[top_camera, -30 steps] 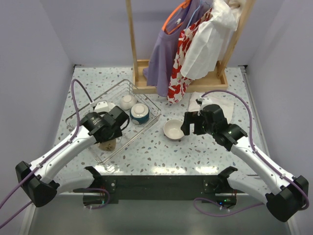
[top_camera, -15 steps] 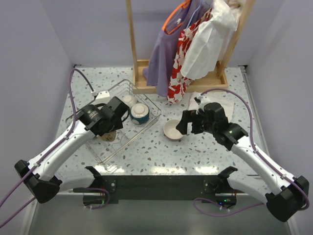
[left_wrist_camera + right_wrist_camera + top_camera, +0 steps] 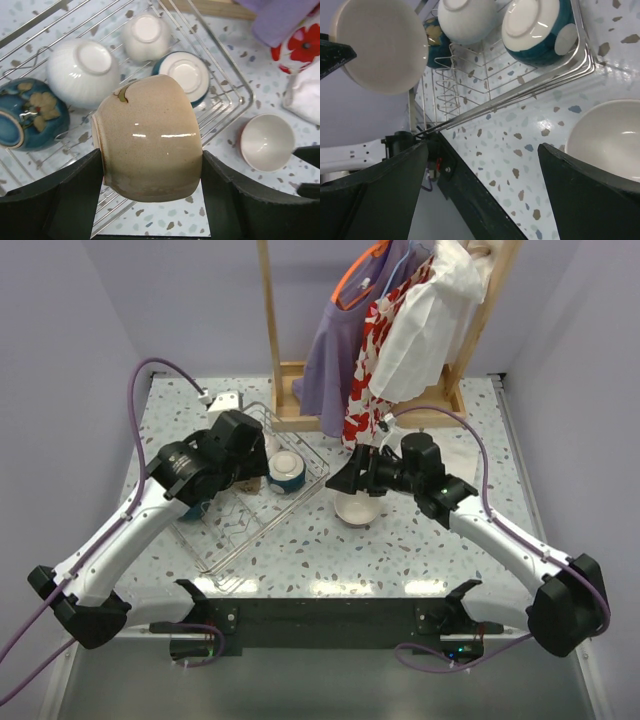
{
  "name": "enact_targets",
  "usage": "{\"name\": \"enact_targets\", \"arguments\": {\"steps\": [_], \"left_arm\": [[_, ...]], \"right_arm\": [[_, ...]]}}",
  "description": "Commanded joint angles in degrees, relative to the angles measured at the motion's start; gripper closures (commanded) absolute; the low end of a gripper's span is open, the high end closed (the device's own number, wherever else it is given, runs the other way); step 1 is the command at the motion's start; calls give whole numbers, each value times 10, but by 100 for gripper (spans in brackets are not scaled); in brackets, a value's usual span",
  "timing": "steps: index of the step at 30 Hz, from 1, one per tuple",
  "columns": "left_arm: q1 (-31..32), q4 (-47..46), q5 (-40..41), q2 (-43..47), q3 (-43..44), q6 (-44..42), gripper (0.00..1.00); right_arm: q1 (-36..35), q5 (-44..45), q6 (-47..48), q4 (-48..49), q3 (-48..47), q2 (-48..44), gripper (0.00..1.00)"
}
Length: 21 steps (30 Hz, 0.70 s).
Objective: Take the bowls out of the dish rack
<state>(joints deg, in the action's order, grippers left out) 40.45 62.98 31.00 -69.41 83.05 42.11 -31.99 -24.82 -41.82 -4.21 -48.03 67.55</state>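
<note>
My left gripper (image 3: 152, 192) is shut on the beige bowl (image 3: 150, 137) and holds it on its side above the dish rack (image 3: 226, 94). In the rack lie a ribbed white bowl (image 3: 85, 70), a small white bowl (image 3: 145, 34), a teal-banded bowl (image 3: 182, 75) and a dark blue patterned bowl (image 3: 25, 117). A bowl with a pale inside and reddish outside (image 3: 357, 508) stands on the table right of the rack (image 3: 225, 530). My right gripper (image 3: 345, 475) is open and empty, above that bowl (image 3: 610, 140) by the rack's right edge (image 3: 520, 95). In the top view my left gripper (image 3: 240, 455) hides most of the beige bowl.
A wooden clothes stand (image 3: 290, 390) with hanging garments rises behind the rack. A white cloth (image 3: 305, 95) lies on the table to the far right of the rack. The speckled table (image 3: 400, 550) ends at the black base bar at its near edge.
My left gripper has lifted the beige bowl from the rack's near end and carried it up and farther back. My right gripper has swung left towards the rack, over the bowl on the table.
</note>
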Motion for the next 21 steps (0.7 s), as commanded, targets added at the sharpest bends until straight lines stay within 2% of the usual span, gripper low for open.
{"name": "enact_targets", "arguments": {"steps": [1,11,21], "left_arm": [[-3,-121,-59,15,28,-35,100],[-3,-236,-177,33,-19,-14,100],[-3,-296,-218,56,-67,19,100]], "right_arm": [[-7,-49,-75,117,-30,28,4],[-35,-65,-168,251,-36,115,5],[-55,-81,-258,392,-31,191,8]]}}
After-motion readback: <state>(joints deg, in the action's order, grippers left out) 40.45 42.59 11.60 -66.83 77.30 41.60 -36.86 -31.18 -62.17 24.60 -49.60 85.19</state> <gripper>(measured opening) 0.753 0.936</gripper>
